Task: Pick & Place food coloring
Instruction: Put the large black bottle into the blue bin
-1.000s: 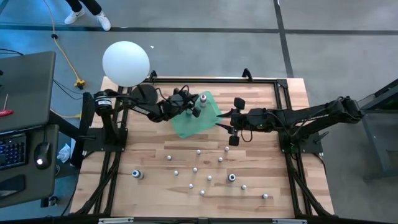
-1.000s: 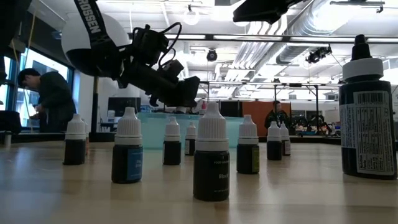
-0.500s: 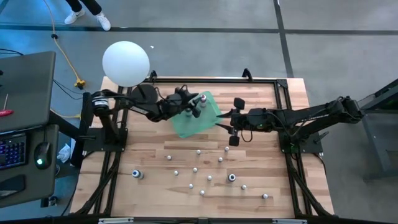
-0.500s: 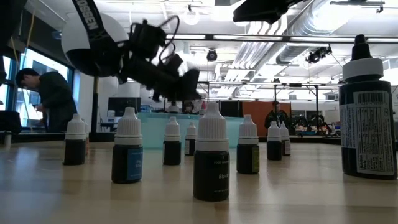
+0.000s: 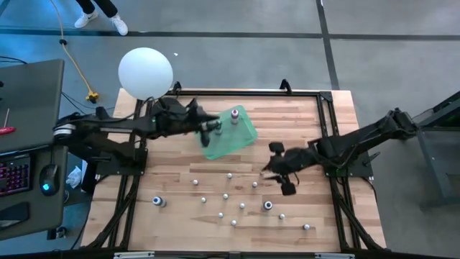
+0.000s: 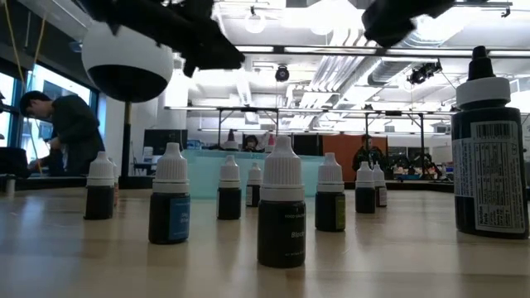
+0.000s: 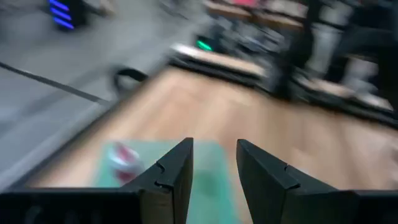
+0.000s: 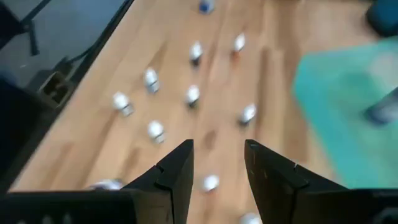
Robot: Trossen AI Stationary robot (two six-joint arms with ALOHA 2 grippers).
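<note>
Two bottles (image 5: pixel 233 114) in tray (image 5: pixel 244 136), both hands empty

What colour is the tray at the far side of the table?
The tray is green, a translucent mint green. It shows best in the high view.

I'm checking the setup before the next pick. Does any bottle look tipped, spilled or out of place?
Nothing stands out. The food coloring bottles on the table stand upright and apart, with no spill; two bottles sit in the green tray.
</note>
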